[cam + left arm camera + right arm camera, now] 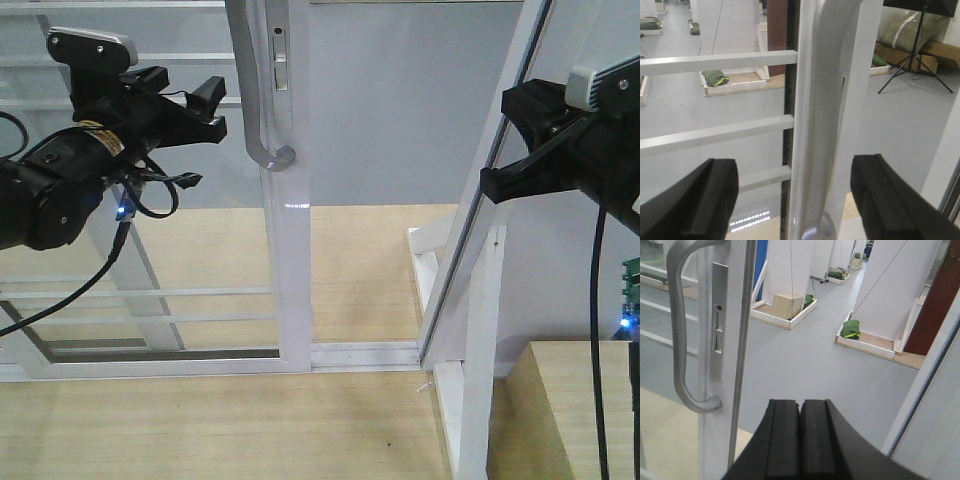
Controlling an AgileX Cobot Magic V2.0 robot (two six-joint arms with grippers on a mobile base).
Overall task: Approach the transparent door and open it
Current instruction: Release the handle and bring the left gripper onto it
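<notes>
Ahead of left gripper (pixel 215 108) (jaws wide) | transparent door (pixel 290 250) handle (pixel 247 100) | apart

Soft, even daylight is filling every view and casting only faint shadows. A small glare spot is gleaming on the transparent door (pixel 296 205) frame. Nearest the lens, the left gripper (pixel 794 197) is blurring, while the far floor (pixel 900 125) is showing crisp.
</notes>
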